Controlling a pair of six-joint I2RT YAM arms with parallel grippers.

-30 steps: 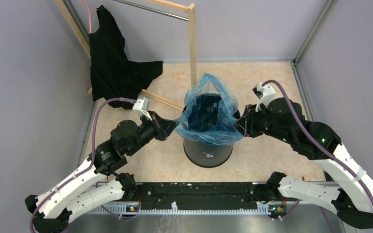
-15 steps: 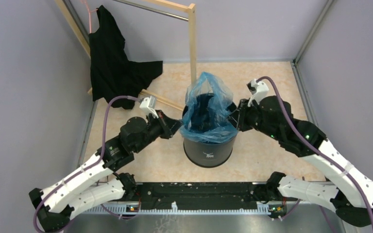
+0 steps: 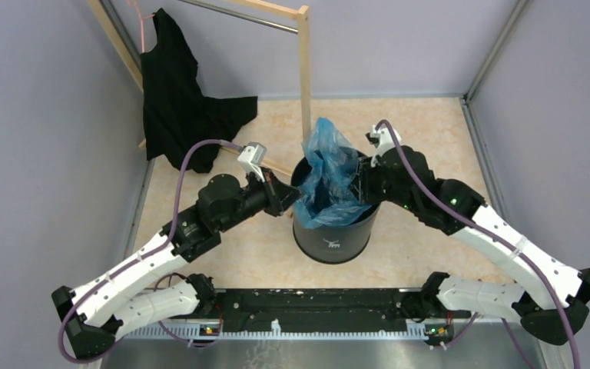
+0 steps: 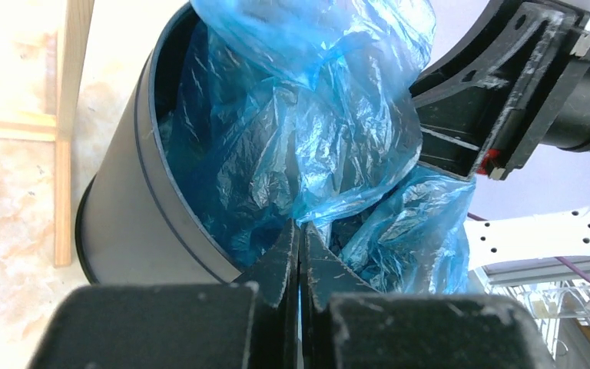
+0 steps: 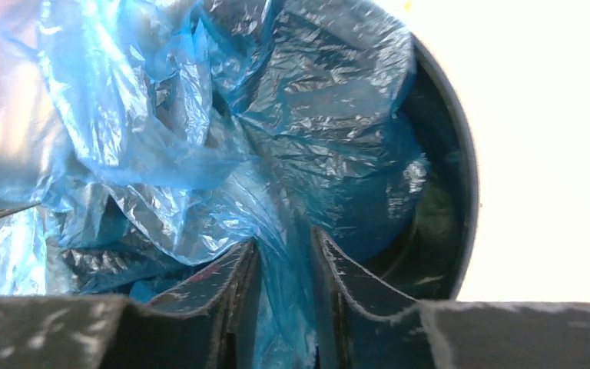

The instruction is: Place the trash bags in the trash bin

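The dark trash bin (image 3: 330, 240) stands mid-floor with a white logo on its near side. The light-blue trash bag (image 3: 329, 165) is bunched in its mouth and rises above the far rim. My left gripper (image 3: 296, 201) is at the bin's left rim. In the left wrist view (image 4: 300, 231) it is shut on a thin edge of the bag (image 4: 307, 115), over the bin wall (image 4: 123, 207). My right gripper (image 3: 359, 181) is at the right rim. In the right wrist view (image 5: 284, 246) its jaws stand apart with loose bag film (image 5: 200, 115) between them, above the bin's inside (image 5: 461, 192).
A black garment (image 3: 173, 100) hangs on a wooden rack (image 3: 305, 69) at the back left, with a rack post just behind the bin. Grey walls close in on both sides and at the back.
Both grippers have moved inward and farther back onto the bin's rim. The bag, stretched wide over the opening before, has collapsed into a narrower bunch inside the mouth.
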